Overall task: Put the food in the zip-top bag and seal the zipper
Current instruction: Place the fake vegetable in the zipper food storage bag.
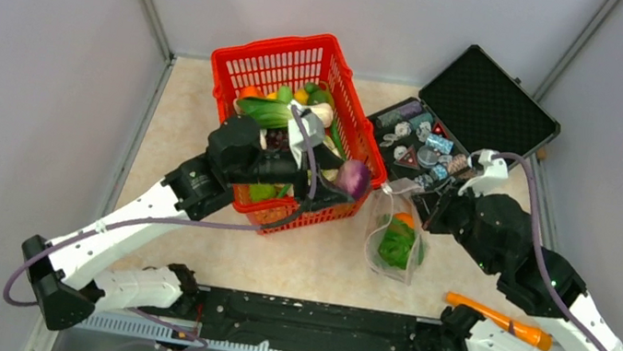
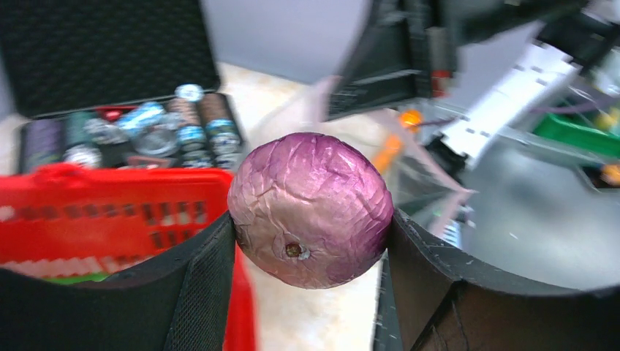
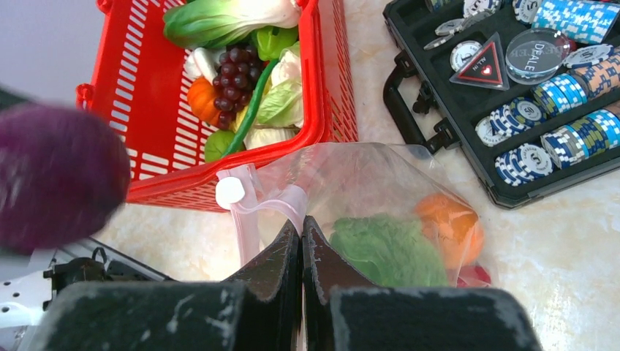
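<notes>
My left gripper point(image 1: 349, 184) is shut on a purple round toy vegetable point(image 1: 352, 178) and holds it above the red basket's right front corner, just left of the bag. The vegetable fills the left wrist view point(image 2: 311, 208) between the two fingers. The clear zip-top bag point(image 1: 390, 266) lies right of the basket with green lettuce point(image 3: 387, 248), an orange piece point(image 3: 446, 219) and something red point(image 3: 477, 274) inside. My right gripper point(image 3: 301, 228) is shut on the bag's mouth edge, at the pink zipper point(image 3: 252, 212) with its white slider point(image 3: 228, 191). The mouth stands lifted and open.
The red basket point(image 1: 239, 72) at the back centre holds more toy food: greens, grapes, a small pumpkin. An open black case point(image 1: 487, 99) of chips and trinkets stands at the back right. An orange carrot point(image 1: 500, 322) lies by the right arm's base.
</notes>
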You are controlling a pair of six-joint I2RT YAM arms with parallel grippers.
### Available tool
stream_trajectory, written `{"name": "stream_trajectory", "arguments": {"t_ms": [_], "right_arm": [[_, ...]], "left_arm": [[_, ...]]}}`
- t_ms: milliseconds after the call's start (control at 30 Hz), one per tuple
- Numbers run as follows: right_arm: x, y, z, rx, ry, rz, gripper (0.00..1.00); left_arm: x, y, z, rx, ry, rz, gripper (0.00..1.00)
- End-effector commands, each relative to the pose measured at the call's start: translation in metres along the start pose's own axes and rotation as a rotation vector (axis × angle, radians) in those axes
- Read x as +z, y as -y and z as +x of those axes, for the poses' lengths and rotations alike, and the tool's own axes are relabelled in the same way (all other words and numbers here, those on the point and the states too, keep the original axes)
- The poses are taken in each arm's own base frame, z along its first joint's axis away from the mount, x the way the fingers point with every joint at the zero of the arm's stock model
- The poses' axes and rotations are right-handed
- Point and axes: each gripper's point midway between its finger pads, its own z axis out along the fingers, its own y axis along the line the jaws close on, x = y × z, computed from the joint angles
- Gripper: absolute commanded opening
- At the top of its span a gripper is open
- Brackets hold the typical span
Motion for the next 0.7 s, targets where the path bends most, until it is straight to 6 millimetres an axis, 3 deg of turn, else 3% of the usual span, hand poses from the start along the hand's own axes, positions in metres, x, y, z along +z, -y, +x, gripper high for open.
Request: {"name": "stream_trajectory", "arguments": {"t_ms": [0,67,333,500,667], "right_arm": [[0.007,-0.009,-0.017,0.039,0.059,-0.008,0.0],[0.008,-0.007,-0.022,0.054,0.077,0.01,0.0],[0.005,-0.006,-0.036,0.102,0.143,0.025,0.0],[-0.001,-0.005,-0.04,0.112,0.154,0.015,0.0],[-0.011,-0.001,-0.044,0.119,0.173,0.017,0.0]], "left_arm": [[0.005,0.058,-0.011,0.022,0.0,0.198,0.44],[0.011,0.077,-0.005,0.025,-0.023,0.248,0.45],[0.045,0.118,0.01,0.033,-0.072,0.348,0.45],[0.078,0.102,0.024,0.055,-0.112,0.243,0.43],[0.097,0.066,0.04,0.102,-0.187,0.039,0.41]]}}
